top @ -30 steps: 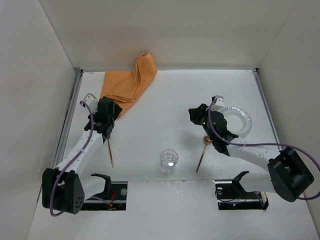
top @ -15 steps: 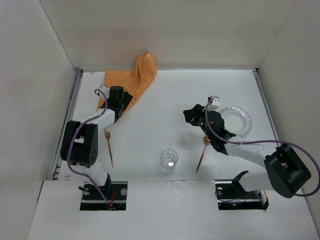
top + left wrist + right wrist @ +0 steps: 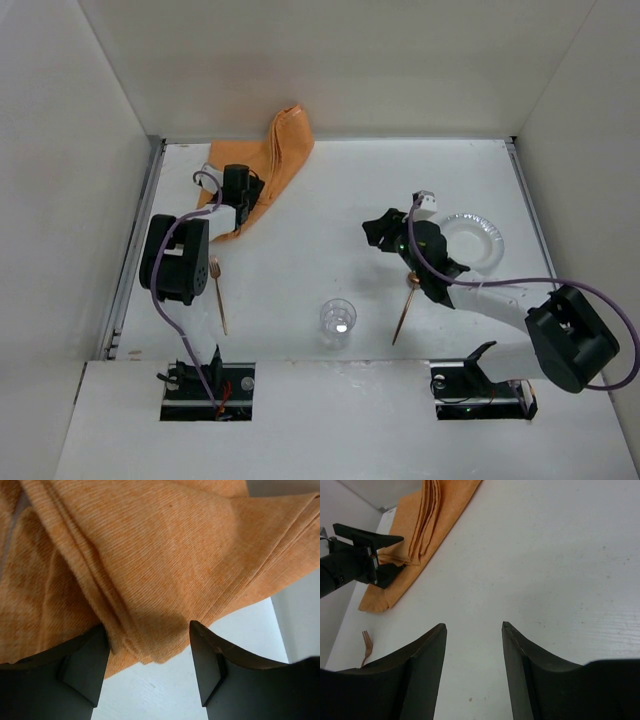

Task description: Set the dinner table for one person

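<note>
The white dinner table [image 3: 330, 200] carries a folded orange cloth mat [image 3: 275, 150] at the back left, bunched against the back wall. My left gripper [image 3: 248, 196] is open at the mat's near edge; in the left wrist view [image 3: 147, 630] the folded edge [image 3: 145, 650] lies between its fingers. My right gripper [image 3: 380, 232] is open and empty over bare table, also in its wrist view [image 3: 472, 627]. A copper fork [image 3: 217, 295] lies left, a clear glass [image 3: 338, 320] near the front middle, a copper spoon [image 3: 405, 305] beside it, a clear plate [image 3: 475, 240] at the right.
Grey rails run along the table's side edges [image 3: 135, 250]. White walls close in the back and both sides. The two arm bases [image 3: 210, 385] stand at the near edge. The mat and my left gripper show in the right wrist view [image 3: 405, 545].
My left arm has swung from above the fork back to the orange mat's near edge. My right gripper has shifted slightly left, away from the plate.
</note>
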`<state>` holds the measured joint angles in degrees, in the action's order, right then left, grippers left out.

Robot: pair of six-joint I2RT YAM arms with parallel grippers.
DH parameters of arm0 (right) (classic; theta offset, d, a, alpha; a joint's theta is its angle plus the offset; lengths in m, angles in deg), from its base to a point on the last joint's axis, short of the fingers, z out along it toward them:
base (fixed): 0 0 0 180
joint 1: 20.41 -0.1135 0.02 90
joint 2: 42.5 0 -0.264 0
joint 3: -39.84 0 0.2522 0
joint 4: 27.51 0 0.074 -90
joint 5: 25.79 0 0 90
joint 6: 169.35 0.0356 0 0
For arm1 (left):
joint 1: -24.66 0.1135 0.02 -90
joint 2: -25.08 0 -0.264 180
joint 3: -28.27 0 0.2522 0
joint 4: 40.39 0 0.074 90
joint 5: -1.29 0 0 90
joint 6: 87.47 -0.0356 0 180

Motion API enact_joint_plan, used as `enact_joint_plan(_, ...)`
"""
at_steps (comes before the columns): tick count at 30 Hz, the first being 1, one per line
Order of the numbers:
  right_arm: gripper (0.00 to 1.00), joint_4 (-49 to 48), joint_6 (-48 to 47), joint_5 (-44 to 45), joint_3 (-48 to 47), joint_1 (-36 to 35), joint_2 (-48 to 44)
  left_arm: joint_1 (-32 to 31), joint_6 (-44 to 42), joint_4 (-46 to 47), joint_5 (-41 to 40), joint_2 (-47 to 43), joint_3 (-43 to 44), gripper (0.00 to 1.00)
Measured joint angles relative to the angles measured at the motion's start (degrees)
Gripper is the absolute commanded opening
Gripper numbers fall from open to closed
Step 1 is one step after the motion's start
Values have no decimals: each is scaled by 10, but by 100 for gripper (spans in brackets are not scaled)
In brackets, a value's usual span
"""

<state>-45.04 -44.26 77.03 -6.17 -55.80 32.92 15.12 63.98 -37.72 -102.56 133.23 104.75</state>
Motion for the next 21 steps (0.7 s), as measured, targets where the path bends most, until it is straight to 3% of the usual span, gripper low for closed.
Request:
enact_joint_plan(13, 55, 0, 12, -24, -7, 0, 17, 14, 2, 36, 19, 45, 26, 56)
enact_joint_plan(17, 55, 0, 14, -26, -7, 0, 19, 14, 7, 40, 23, 57, 37, 23)
enact_joint_plan(19, 55, 0, 14, -28, -7, 0, 19, 13, 6, 47, 29, 60, 37, 14)
enact_joint_plan(21, 55, 0, 14, -28, -7, 0, 19, 10, 7, 54, 34, 60, 37, 10)
